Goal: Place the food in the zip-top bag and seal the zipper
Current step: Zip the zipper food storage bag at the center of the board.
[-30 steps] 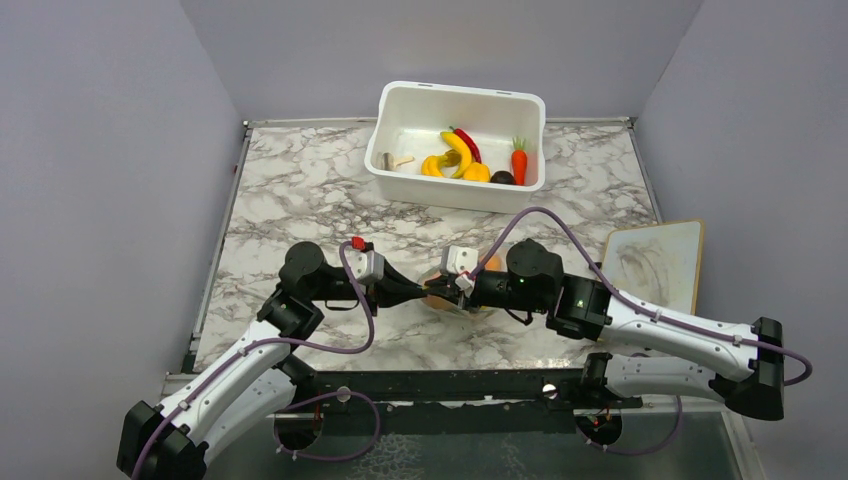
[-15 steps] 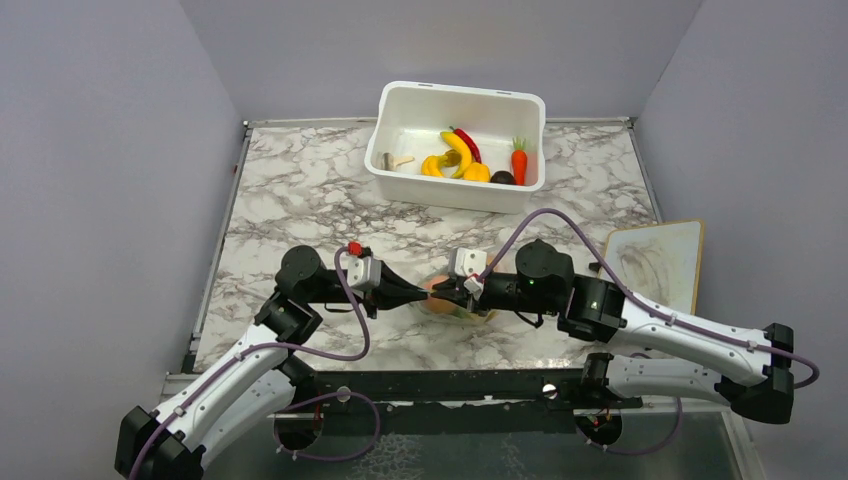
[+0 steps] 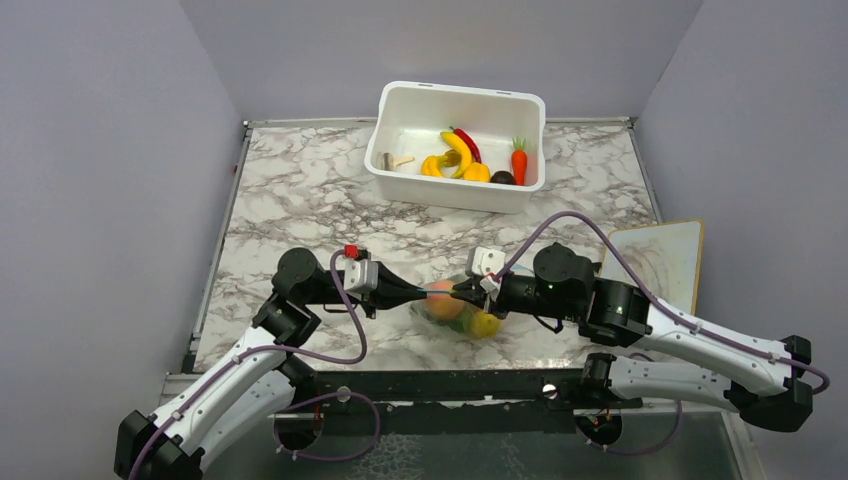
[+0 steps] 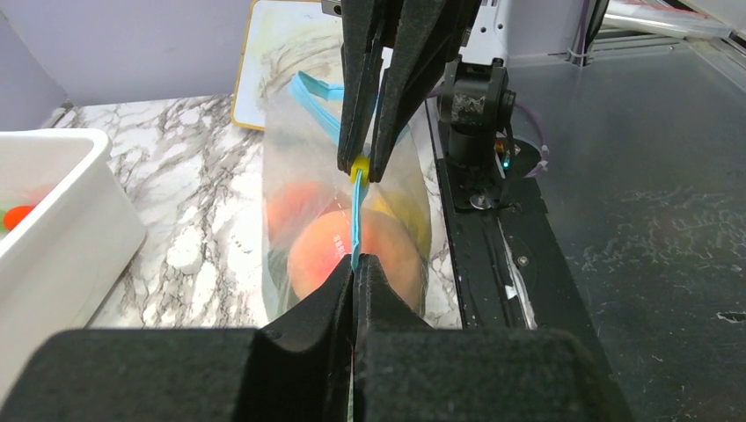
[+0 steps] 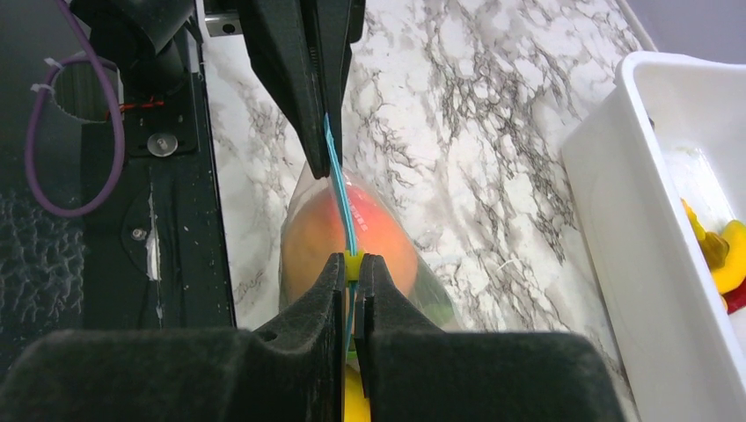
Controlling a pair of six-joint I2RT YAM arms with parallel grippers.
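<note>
Left gripper (image 4: 354, 268) clamped the zipper (image 4: 354, 220) | right gripper (image 5: 350, 264) pinched it at its yellow slider (image 4: 359, 167) | zip-top bag (image 4: 290, 149) held peaches (image 4: 325, 251)

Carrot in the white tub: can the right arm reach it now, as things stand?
Probably not at once. The right end effector is shut on the zipper of the zip-top bag, so it must let go first. Otherwise nothing seems to stand between it and the carrot in the white tub.
</note>
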